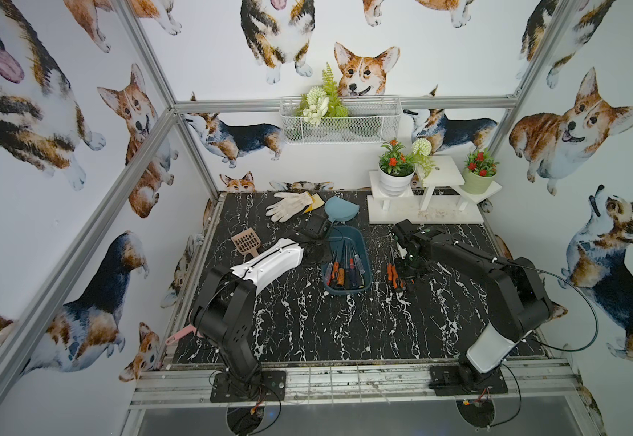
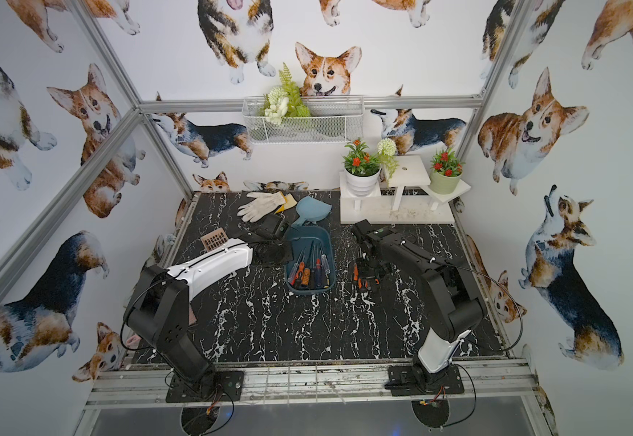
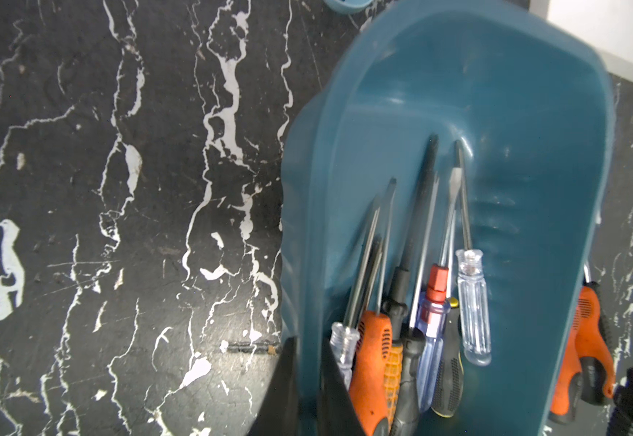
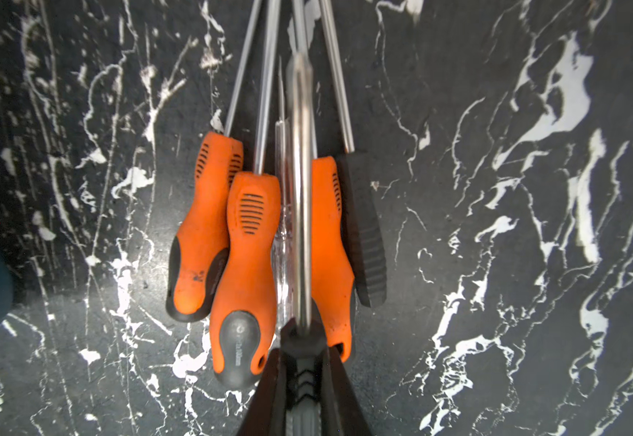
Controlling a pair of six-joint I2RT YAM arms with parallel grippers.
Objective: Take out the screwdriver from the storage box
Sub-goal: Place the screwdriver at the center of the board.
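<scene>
The dark teal storage box (image 1: 348, 238) (image 2: 309, 234) (image 3: 496, 113) lies mid-table, and several screwdrivers (image 1: 345, 272) (image 2: 309, 275) (image 3: 401, 339) lie in its near end. My left gripper (image 1: 323, 259) (image 2: 282, 257) (image 3: 309, 389) is shut on the box's left wall, one finger inside and one outside. To the right of the box, my right gripper (image 1: 408, 263) (image 2: 370, 264) (image 4: 301, 355) is shut on the grey-black handle of a screwdriver (image 4: 301, 188). Its steel shaft points away from me, just above a pile of orange-handled screwdrivers (image 1: 396, 277) (image 2: 362, 282) (image 4: 247, 245) on the table.
A light blue dustpan (image 1: 339, 211) lies just behind the box, with white gloves (image 1: 288, 204) to its left. A brown slotted scoop (image 1: 246, 243) sits by the left forearm. A white plant stand (image 1: 424, 213) fills the back right. A wire basket (image 1: 339, 120) hangs on the back wall.
</scene>
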